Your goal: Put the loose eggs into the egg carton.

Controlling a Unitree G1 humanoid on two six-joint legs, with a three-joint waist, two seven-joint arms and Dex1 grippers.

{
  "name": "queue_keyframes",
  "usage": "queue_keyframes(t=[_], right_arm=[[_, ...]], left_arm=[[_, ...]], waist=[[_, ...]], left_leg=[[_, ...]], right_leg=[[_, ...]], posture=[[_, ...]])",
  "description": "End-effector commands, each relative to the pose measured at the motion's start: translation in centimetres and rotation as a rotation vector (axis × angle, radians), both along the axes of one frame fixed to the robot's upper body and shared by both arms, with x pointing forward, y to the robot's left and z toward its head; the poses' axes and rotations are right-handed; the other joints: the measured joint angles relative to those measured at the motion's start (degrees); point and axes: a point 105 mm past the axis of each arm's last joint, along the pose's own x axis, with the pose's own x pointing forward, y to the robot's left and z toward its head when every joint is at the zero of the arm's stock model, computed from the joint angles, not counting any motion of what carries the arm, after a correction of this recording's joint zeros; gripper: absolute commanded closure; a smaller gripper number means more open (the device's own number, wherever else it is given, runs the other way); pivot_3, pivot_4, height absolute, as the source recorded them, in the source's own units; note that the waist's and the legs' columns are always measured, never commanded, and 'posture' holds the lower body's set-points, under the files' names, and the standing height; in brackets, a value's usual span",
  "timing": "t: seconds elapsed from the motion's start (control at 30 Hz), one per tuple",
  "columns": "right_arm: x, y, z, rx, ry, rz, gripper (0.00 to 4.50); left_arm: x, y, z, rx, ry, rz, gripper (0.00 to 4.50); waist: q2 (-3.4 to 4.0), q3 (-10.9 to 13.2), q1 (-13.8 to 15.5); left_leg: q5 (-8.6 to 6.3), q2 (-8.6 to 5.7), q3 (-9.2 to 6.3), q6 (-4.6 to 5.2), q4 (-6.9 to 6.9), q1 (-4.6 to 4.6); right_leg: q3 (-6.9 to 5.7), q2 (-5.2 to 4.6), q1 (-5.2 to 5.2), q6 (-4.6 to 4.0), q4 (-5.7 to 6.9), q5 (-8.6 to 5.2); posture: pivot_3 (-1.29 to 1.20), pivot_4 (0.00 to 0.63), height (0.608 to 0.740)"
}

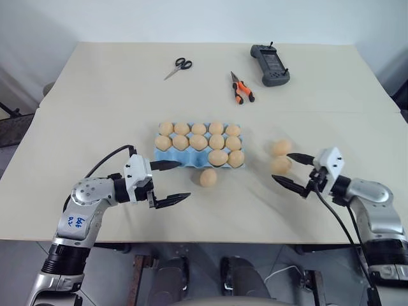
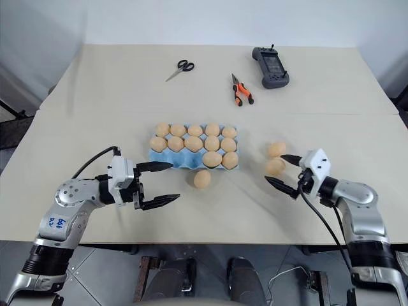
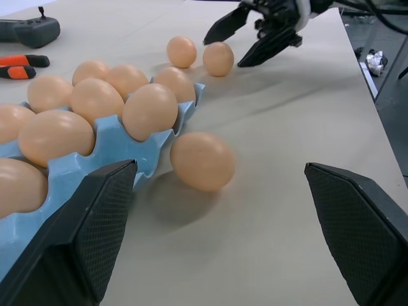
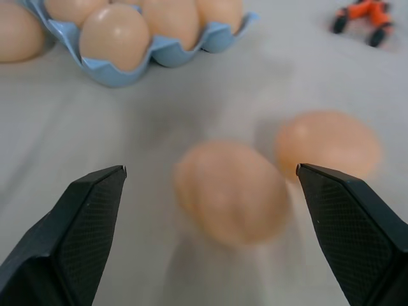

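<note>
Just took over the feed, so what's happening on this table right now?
The robot is loading eggs into the blue egg carton, which is mostly full. Three loose eggs remain on the table: one by the carton's near edge and two to its right. The right end effector is open around the nearer of that pair, not yet gripping. The left end effector is open, empty, near the single egg.

Pale beige table against a plain white wall, grey floor beside.

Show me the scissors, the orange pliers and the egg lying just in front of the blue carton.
scissors (image 1: 178, 67), left eye view, blades' pivot.
orange pliers (image 1: 241, 88), left eye view, handles.
egg (image 1: 208, 177), left eye view, its middle.
</note>
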Motion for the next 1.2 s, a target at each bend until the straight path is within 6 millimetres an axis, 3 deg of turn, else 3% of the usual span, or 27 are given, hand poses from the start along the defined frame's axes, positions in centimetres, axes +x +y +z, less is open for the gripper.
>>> queue_keyframes(t=[0.03, 0.13, 0.27, 0.33, 0.4, 0.57, 0.63, 0.7, 0.93, 1.1, 1.2], right_arm=[[0.5, 0.3, -0.5, -0.012, 0.031, 0.035, 0.03], [1.2, 0.5, -0.6, 0.007, 0.019, 0.028, 0.61], [1.4, 0.9, -0.3, 0.021, -0.003, 0.044, 1.91], [1.1, 1.7, 0.4, 0.03, -0.018, 0.081, 2.32], [0.8, 2.4, 1.0, 0.039, -0.028, 0.11, 2.32], [-0.8, 6.9, 4.1, 0.109, -0.045, 0.272, 2.32], [-1.7, 11.7, 6.9, 0.139, -0.067, 0.405, 2.32], [-2.5, 14.8, 8.5, 0.145, -0.074, 0.499, 2.32], [-1.9, 19.8, 7.6, 0.073, -0.037, 0.54, 2.32], [-0.5, 21.1, 6.0, 0.034, -0.031, 0.501, 2.32], [0.6, 21.4, 6.0, 0.026, -0.056, 0.459, 1.39]], left_arm=[[0.0, 0.1, 0.7, -0.011, -0.044, 0.013, 0.0], [0.0, 0.3, 0.6, -0.016, -0.045, 0.027, 0.0], [0.0, 1.1, 0.6, -0.028, -0.047, 0.082, 0.0], [0.0, 2.1, 0.6, -0.034, -0.048, 0.132, 0.0], [0.0, 2.8, 0.5, -0.038, -0.048, 0.166, 0.0], [-0.3, 5.6, 0.0, -0.05, -0.035, 0.307, 0.0], [-0.9, 7.7, -0.4, -0.054, -0.023, 0.404, 0.0], [-1.4, 8.6, -0.7, -0.049, -0.016, 0.454, 0.0], [-1.7, 7.7, -0.2, -0.063, -0.032, 0.467, 0.0], [-1.9, 6.9, 0.2, -0.081, -0.04, 0.472, 0.0], [-1.9, 6.6, 0.2, -0.087, -0.039, 0.472, 0.0]], waist=[[0.0, 0.0, 0.05], [0.0, 0.0, 0.07], [0.0, 0.0, 0.06], [0.0, 0.0, 0.05], [0.01, 0.01, -0.12], [0.03, 0.02, -0.57], [0.02, 0.02, -1.1], [0.06, 0.04, -1.96], [-0.02, 0.0, -0.34], [-0.01, 0.0, -0.74], [-0.02, -0.01, -1.23]], left_leg=[[-0.01, 0.0, 0.0, 0.0, -0.02, -0.01], [-0.02, 0.01, -0.01, -0.02, -0.04, -0.02], [-0.03, 0.0, -0.01, -0.02, -0.02, -0.03], [-0.03, 0.0, -0.01, -0.02, 0.0, -0.03], [-0.03, 0.01, -0.01, -0.02, -0.02, -0.02], [-0.04, 0.05, -0.01, -0.05, -0.06, -0.01], [-0.04, 0.06, -0.03, -0.05, -0.07, -0.01], [-0.07, 0.1, 0.03, -0.08, -0.1, -0.02], [-0.23, 0.06, -0.15, -0.28, -0.11, -0.21], [-0.24, 0.03, -0.14, -0.01, -0.11, -0.42], [-0.27, 0.04, -0.18, -0.07, -0.12, -0.55]], right_leg=[[-0.01, 0.0, -0.01, 0.0, -0.02, 0.0], [-0.05, 0.0, -0.02, 0.0, -0.02, 0.0], [-0.05, 0.0, -0.01, 0.0, -0.03, 0.0], [-0.05, 0.0, 0.0, 0.01, -0.02, 0.0], [-0.03, 0.0, -0.02, 0.0, 0.0, 0.0], [-0.03, 0.01, -0.04, 0.0, 0.0, 0.0], [-0.04, 0.0, -0.04, -0.01, -0.02, 0.0], [0.09, 0.01, -0.13, -0.02, 0.0, -0.01], [-0.15, -0.07, -0.12, -0.08, -0.31, -0.04], [-0.25, -0.08, -0.29, -0.03, -0.4, -0.01], [-0.38, -0.07, -0.48, -0.01, -0.24, 0.0]], posture=[[0.0, 0.15, 0.74], [0.0, 0.15, 0.74], [0.0, 0.15, 0.74], [0.0, 0.15, 0.74], [0.0, 0.15, 0.74], [0.0, 0.15, 0.74], [0.0, 0.15, 0.74], [0.0, 0.15, 0.74], [0.0, 0.15, 0.74], [0.0, 0.15, 0.74], [0.0, 0.15, 0.74]])
